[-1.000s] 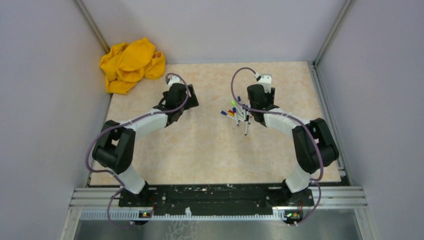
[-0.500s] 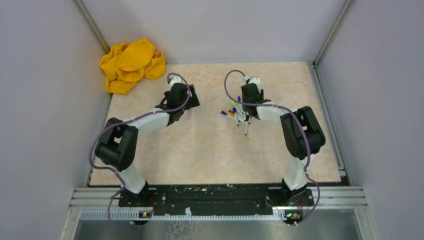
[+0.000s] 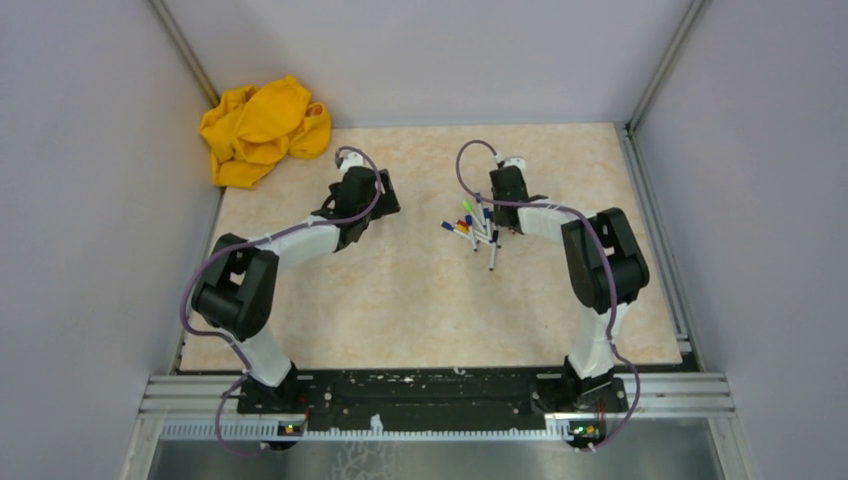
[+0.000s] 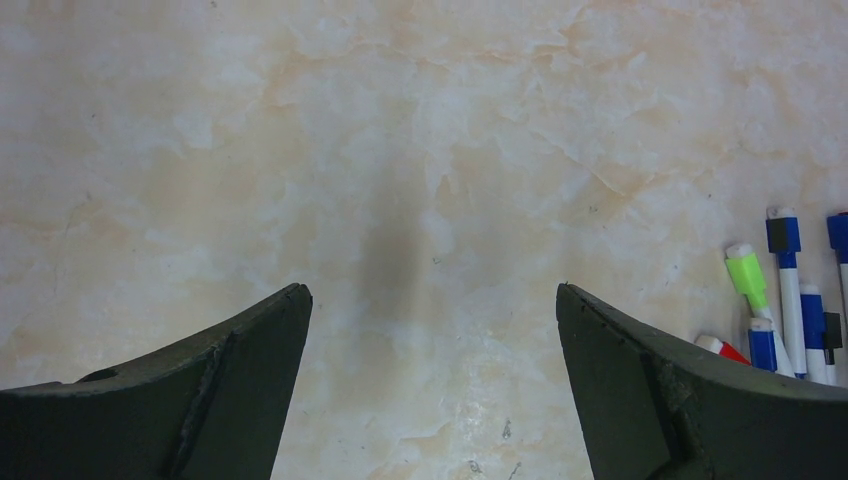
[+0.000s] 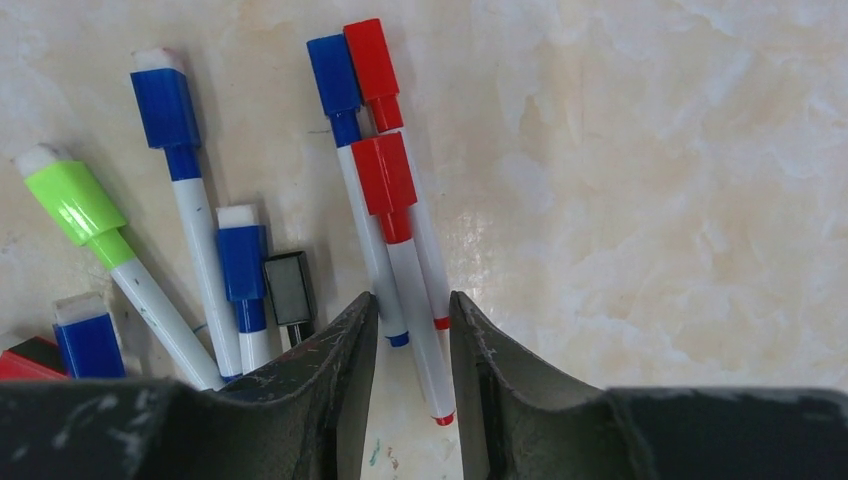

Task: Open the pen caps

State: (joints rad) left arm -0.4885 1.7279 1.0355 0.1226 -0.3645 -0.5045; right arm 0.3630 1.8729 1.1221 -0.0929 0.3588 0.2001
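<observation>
Several white pens lie in a pile (image 3: 475,228) right of the table's middle. The right wrist view shows their caps still on: three red caps (image 5: 383,172), blue caps (image 5: 164,105), a green cap (image 5: 75,200) and a black cap (image 5: 291,287). My right gripper (image 5: 412,305) is down on the pile, its jaws narrow around the barrels of two red pens and one blue pen; in the top view it is at the pile's right edge (image 3: 497,218). My left gripper (image 4: 432,290) is wide open and empty over bare table, with the green cap (image 4: 745,272) at its right.
A crumpled yellow cloth (image 3: 262,128) lies at the back left corner. Grey walls and metal rails (image 3: 650,190) border the beige marbled table (image 3: 400,300).
The right arm has swung its elbow inward and its gripper has moved down and slightly left onto the pen pile. The left arm has barely moved.
</observation>
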